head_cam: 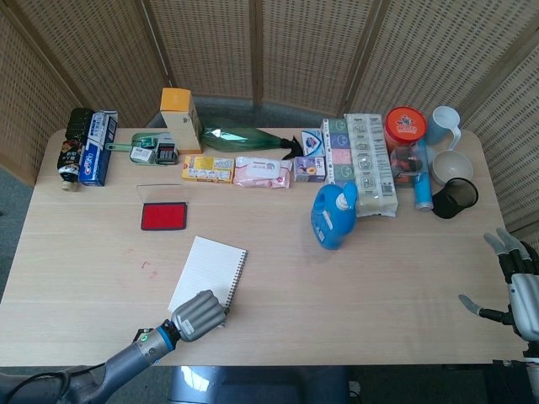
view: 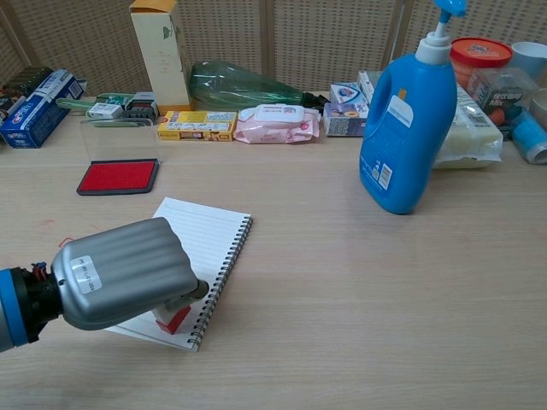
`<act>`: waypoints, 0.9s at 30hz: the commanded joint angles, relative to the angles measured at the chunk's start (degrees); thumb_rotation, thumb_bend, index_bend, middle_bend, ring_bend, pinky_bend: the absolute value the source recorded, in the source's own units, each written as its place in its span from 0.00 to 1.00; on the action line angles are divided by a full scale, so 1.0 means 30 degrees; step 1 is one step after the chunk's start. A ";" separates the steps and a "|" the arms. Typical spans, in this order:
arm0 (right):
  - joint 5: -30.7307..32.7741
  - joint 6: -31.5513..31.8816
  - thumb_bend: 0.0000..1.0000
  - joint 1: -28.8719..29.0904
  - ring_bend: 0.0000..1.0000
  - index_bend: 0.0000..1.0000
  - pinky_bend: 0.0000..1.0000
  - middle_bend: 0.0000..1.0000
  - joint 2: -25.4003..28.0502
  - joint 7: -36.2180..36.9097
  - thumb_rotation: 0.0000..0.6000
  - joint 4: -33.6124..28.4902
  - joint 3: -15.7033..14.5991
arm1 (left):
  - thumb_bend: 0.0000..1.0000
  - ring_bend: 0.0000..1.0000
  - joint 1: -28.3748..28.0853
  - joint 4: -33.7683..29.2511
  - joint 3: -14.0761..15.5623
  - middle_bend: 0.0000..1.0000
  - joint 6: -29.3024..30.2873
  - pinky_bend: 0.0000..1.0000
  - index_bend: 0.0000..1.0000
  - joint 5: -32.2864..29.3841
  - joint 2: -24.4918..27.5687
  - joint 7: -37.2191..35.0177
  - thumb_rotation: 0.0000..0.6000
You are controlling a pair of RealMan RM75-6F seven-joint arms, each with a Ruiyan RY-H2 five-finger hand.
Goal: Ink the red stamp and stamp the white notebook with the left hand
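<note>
While the left hand (view: 124, 273) grips the red stamp (view: 173, 320) on the white notebook (view: 197, 248), the ink pad (view: 118, 177) lies open showing red; the right hand (head_cam: 515, 286) holds nothing, fingers spread.
</note>
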 commanded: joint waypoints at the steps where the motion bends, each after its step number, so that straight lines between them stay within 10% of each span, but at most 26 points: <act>1: -0.0011 0.0009 0.00 -0.0005 0.00 0.03 0.00 0.00 0.0007 0.0015 0.87 -0.0015 -0.0003 | 0.36 1.00 0.0030 0.0147 0.0014 1.00 -0.0078 1.00 0.64 -0.0007 -0.0093 -0.0077 1.00; 27: -0.0003 0.0027 0.00 -0.0031 0.00 0.03 0.00 0.00 0.0011 -0.0009 0.87 -0.0055 -0.0017 | 0.36 1.00 0.0265 0.1060 -0.0031 1.00 -0.0487 1.00 0.64 -0.0099 -0.0707 -0.0567 1.00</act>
